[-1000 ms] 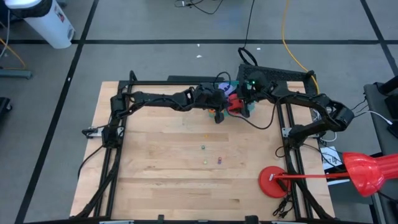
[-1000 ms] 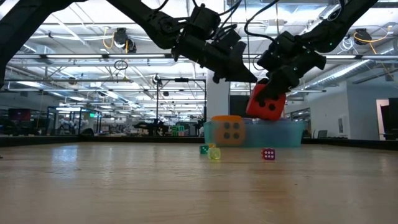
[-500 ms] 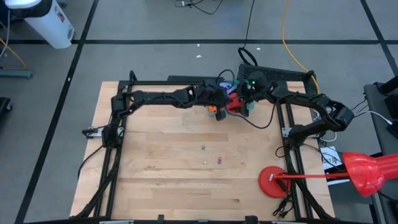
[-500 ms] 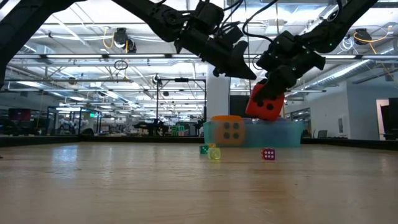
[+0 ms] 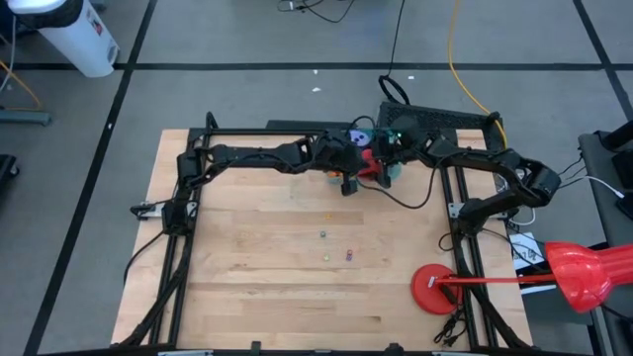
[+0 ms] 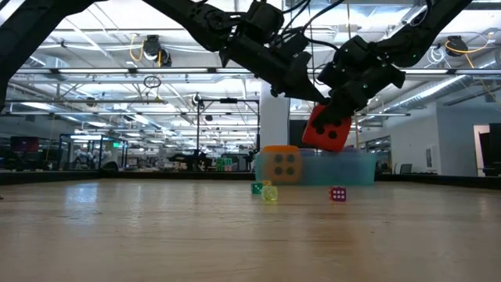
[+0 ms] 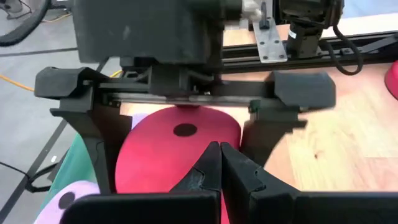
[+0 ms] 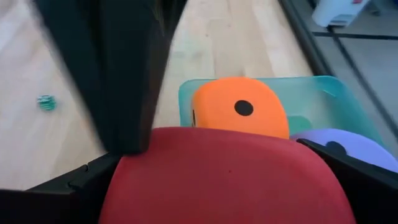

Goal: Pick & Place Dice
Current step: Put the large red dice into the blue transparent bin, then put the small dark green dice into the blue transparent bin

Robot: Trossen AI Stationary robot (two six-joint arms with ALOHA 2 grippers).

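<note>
Right gripper [image 6: 338,117]: my fingers stand wide and clamp the red die [image 6: 327,131] between them; it hangs clear of the table [image 5: 257,267], just above the bin [image 6: 356,168].
Red die: filling the space between my right fingers [image 8: 56,186], one dark pip showing toward my left wrist camera [image 7: 184,130].
Left gripper [image 7: 221,163]: my fingers are pressed together, tips meeting, carrying nothing; they sit just in front of the red die, close against my right gripper.
Orange die [image 8: 239,109]: in the translucent teal bin, directly ahead of and below my right gripper, one pip facing up.
Lavender dice [image 8: 348,149]: one lies in the bin beside the orange die; a second lavender face [image 7: 68,200] shows below my left gripper.
Small dice [image 6: 338,193]: four tiny coloured ones on the table, well apart from both grippers.
</note>
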